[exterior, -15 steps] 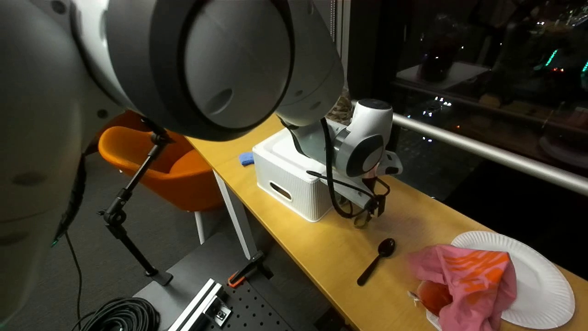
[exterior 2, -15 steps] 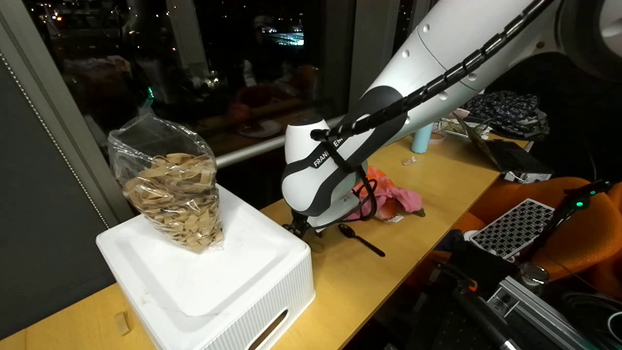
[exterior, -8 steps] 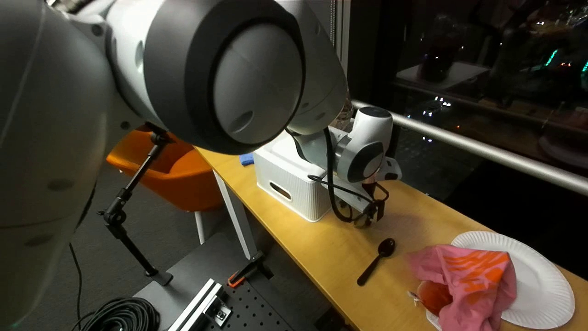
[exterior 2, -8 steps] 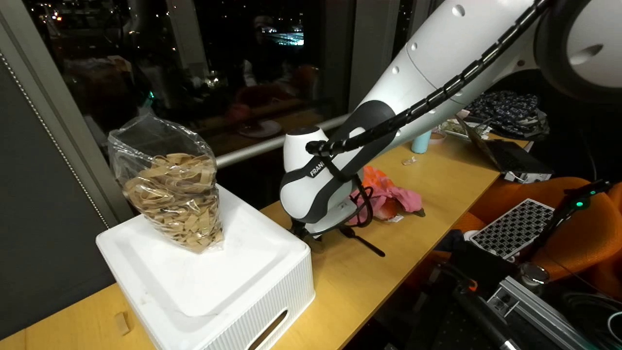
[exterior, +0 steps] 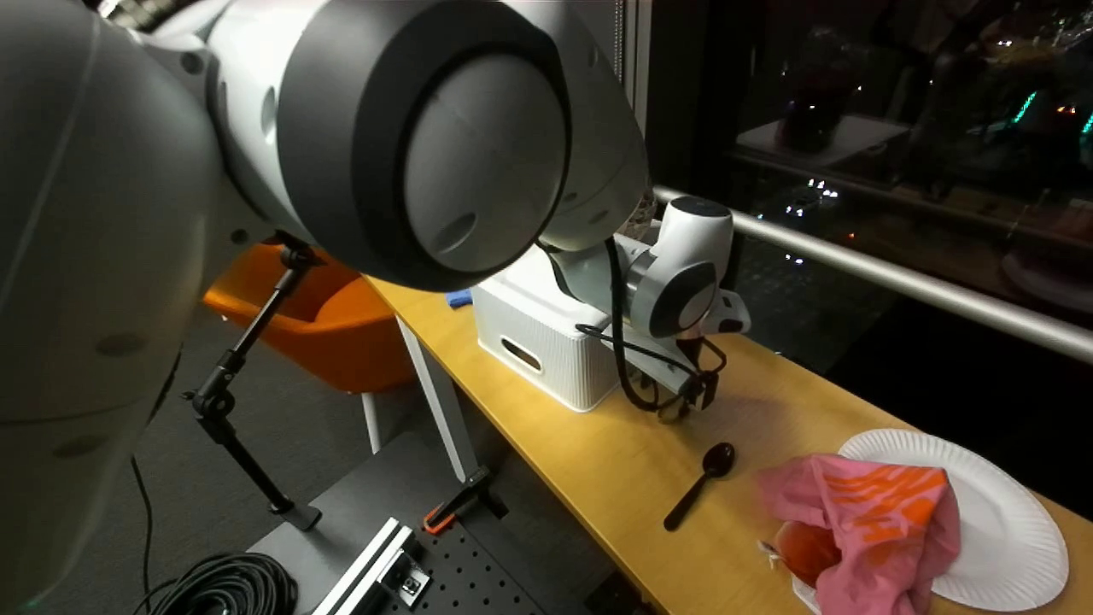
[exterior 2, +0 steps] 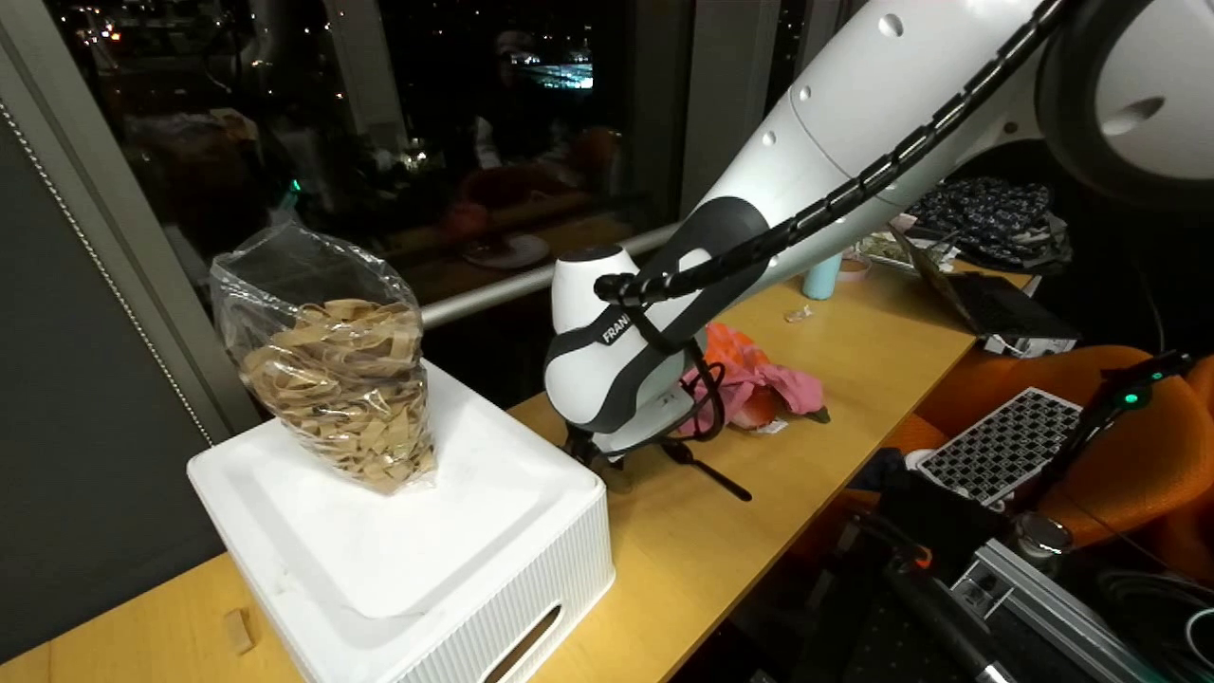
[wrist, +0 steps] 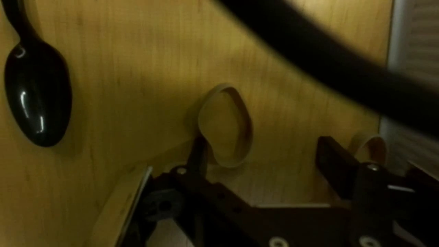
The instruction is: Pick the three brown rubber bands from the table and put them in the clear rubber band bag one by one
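1. The nearest band [wrist: 247, 127] stands on edge on the table [wrist: 127, 89] in a loose, uneven loop, just beside the tip of the finger towards the spoon [wrist: 38, 92]; whether they touch, I cannot tell.
2. The gripper [wrist: 263, 151] has its jaws spread wide with nothing held. Picking up this band looks to be the step in hand.
3. Most of the loop lies ahead of the line between the tips, so nudge forward and sideways until it sits between them.
4. Go in low, tips almost on the wood, and close slowly: thin rubber will probably fold or slide off.
5. A second band [wrist: 378, 148] sits just beside the box [exterior 2: 446, 541], partly hidden by the farther finger. Keep that finger from dragging it or bumping the wall.
6. In an exterior view the bag [exterior 2: 346, 379] stands on the box, well filled; a third band [exterior 2: 238, 632], apparently, lies beside the box. Check the hold before carrying anything there, as the wrist view is dark.
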`<state>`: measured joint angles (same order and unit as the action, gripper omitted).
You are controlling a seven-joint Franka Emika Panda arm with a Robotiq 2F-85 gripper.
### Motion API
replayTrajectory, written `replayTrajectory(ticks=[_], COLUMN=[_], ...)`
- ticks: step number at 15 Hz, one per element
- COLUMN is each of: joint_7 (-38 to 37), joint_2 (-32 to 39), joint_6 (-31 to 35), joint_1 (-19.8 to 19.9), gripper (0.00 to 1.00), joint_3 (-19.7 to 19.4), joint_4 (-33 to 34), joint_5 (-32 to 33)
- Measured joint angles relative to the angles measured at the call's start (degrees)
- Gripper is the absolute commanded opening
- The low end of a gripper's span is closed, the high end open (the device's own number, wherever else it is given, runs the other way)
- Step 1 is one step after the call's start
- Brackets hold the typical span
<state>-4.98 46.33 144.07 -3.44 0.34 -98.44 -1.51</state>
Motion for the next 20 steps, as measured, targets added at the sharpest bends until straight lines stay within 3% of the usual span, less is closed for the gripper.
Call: replayTrajectory(ticks=[1,3,7,13,20], joint_7=[0.0,-0.1,-0.6,-0.3,5.1], joint_2=[-0.1,-0.1,-0.4,-3.6,-3.9], joint_6=[0.0,0.0,2.7,6.7,6.8], joint_1=[0.0,0.0,0.3,3.8,8.3], gripper=[0.90,0.99,1.00,1.00,1.00], joint_3=[-0.1,0.0,0.6,2.6,8.1], joint_4=[0.1,0.3,0.2,-3.3,-5.5], joint_5=[0.0,0.0,-1.8,-6.9,-11.7])
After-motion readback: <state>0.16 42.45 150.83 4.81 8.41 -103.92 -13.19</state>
